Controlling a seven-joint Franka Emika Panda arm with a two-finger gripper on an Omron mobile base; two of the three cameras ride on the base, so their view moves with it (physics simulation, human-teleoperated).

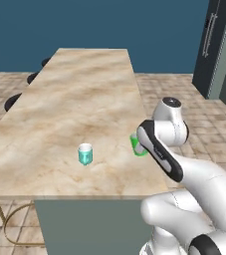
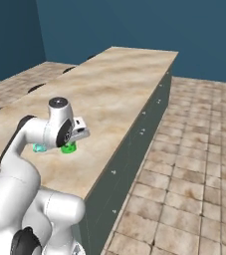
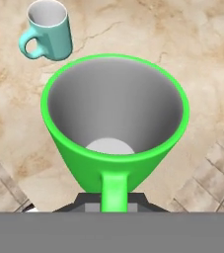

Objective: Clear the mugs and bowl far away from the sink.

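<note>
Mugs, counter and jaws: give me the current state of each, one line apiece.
green mug: upright, empty, handle toward the camera, right at the hand near the counter's edge; whether it rests on the top or is lifted, I cannot tell.
teal mug: upright, empty, standing free on the counter, apart from the green one.
counter: marble top bearing the teal mug.
gripper: jaws shut on the green mug's handle.

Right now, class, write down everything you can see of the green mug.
The green mug is bright green outside, grey inside with a pale round bottom, and flares towards its rim. It is empty and upright. Its handle points at the claw, which is shut on it. It is near the counter's right edge, apart from the teal mug.
</note>
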